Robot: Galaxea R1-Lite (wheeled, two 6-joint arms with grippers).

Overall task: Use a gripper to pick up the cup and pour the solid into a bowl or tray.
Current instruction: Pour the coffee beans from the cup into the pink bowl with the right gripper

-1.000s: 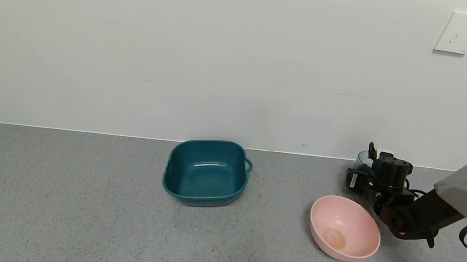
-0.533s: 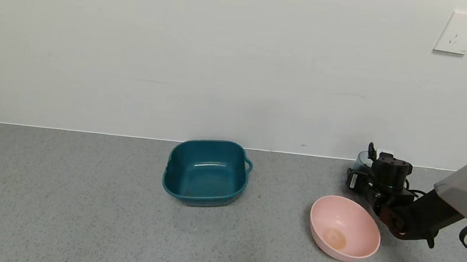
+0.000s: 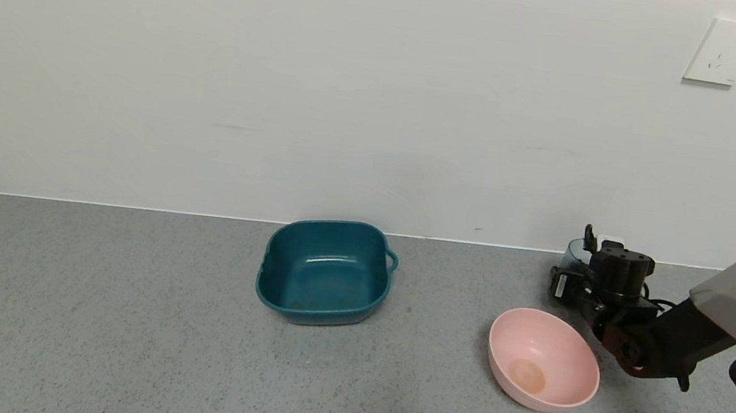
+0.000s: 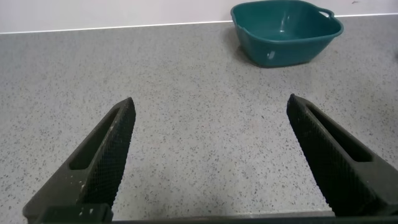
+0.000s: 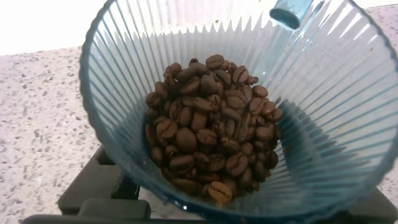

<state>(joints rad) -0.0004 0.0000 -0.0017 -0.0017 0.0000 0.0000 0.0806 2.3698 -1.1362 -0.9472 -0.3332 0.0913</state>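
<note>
you are facing a speckled grey table (image 3: 117, 344) that runs back to a plain white wall with a white socket plate (image 3: 725, 52) high on the right. toward the far right corner of the table your right gripper (image 3: 585, 259) is closed on the small translucent grey-blue ribbed plastic cup (image 3: 573, 253), which stands close to the far edge, just beyond the black wrist. in the right wrist view the cup (image 5: 242, 106) fills the picture, its ribbed wall pressed between the black fingers (image 5: 102, 183), and a heap of dark brown roasted beans (image 5: 211, 149) lies in its bottom. the round pale pink plastic bowl (image 3: 587, 384) sits on the table just in front of the gripper, nearer your edge, upright, with its opening facing up. the squarish dark teal plastic tub (image 3: 275, 293) with a side handle stands near the middle of the far edge, well apart from the pink bowl. your left gripper (image 4: 208, 155) hangs well above bare table on the left side, its two fingers (image 4: 109, 152) spread wide with nothing between them, and the teal tub (image 4: 273, 56) shows beyond them.
</note>
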